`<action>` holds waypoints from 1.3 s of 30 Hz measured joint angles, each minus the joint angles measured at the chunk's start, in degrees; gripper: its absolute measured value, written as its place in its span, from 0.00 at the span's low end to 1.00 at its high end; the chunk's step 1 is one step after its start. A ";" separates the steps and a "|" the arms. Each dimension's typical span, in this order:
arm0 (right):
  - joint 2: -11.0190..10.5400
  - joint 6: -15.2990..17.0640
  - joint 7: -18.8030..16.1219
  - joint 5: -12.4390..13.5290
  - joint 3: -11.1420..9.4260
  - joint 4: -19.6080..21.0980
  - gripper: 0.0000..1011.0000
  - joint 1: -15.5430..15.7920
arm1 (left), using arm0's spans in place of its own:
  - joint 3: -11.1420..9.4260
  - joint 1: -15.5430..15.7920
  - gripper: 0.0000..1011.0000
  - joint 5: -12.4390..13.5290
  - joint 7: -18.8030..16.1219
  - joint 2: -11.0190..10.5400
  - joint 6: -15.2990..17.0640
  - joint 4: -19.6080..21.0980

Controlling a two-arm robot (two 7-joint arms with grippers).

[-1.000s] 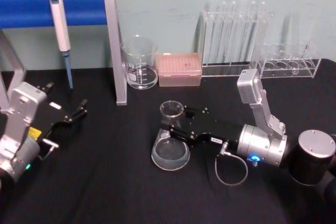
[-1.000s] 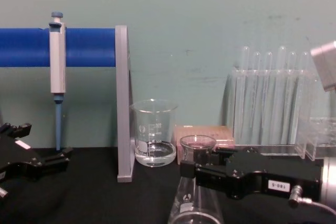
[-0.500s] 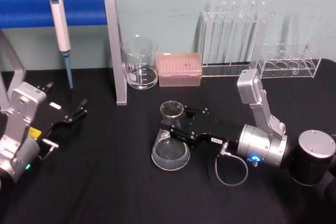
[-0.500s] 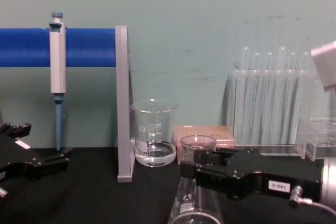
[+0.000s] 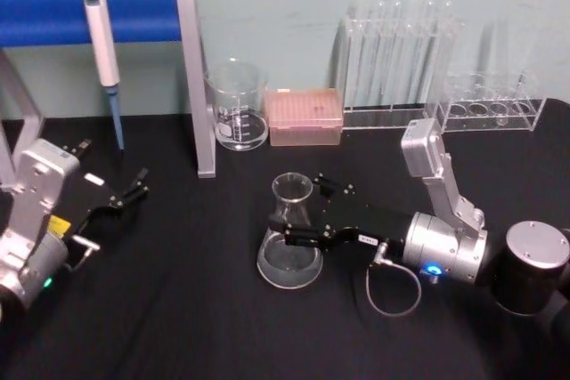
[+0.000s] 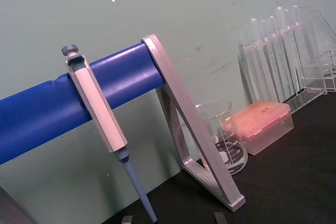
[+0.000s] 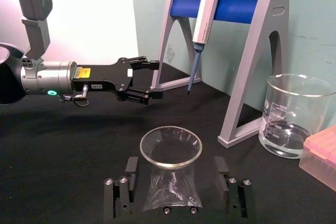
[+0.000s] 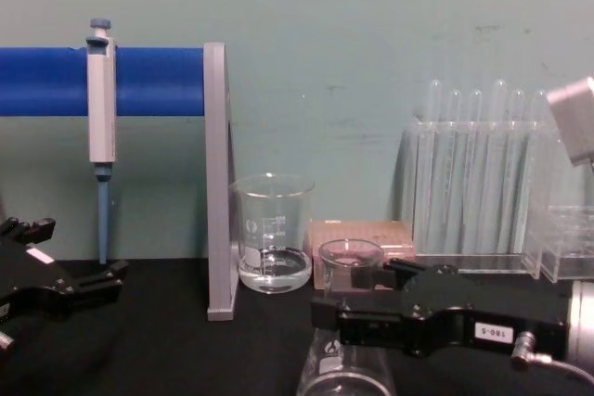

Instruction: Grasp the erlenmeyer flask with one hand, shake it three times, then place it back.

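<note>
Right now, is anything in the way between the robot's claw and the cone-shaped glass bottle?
No, nothing visible is in the way. The right gripper has its jaws on either side of the erlenmeyer flask, a little gap each side. The left gripper sits open, far to the left.

Table (image 5: 178, 309): matt black cloth. Flask (image 5: 289, 260) and beaker (image 5: 237, 113), at 11 o'clock from it: clear glossy glass, white printed marks. Tip box (image 5: 305, 117): translucent pink plastic. Stand (image 5: 198, 86): matt grey metal frame, smooth blue bar. Right end effector (image 5: 294, 211): matt black housing, silver metal wrist.
</note>
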State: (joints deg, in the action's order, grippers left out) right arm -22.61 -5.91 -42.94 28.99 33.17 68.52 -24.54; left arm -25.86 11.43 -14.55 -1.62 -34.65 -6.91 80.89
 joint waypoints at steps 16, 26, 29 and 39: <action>0.00 -0.10 -0.03 0.10 0.00 0.04 0.99 -0.01 | 0.00 0.00 0.99 0.00 0.00 0.00 0.00 0.00; -0.35 1.27 0.05 0.01 0.31 0.29 0.99 -0.13 | 0.00 0.00 0.99 0.00 0.00 0.00 0.00 0.00; -0.76 1.80 0.23 0.00 0.31 0.69 0.99 -0.01 | 0.00 0.00 0.99 0.00 0.00 0.00 0.00 0.00; -4.17 4.15 0.88 0.17 -0.29 4.73 0.99 1.89 | 0.00 0.00 0.99 0.00 0.00 0.00 0.00 0.00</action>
State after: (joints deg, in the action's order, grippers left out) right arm -26.78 -1.77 -42.06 29.16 32.88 73.25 -22.65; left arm -25.86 11.43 -14.55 -1.62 -34.65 -6.91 80.90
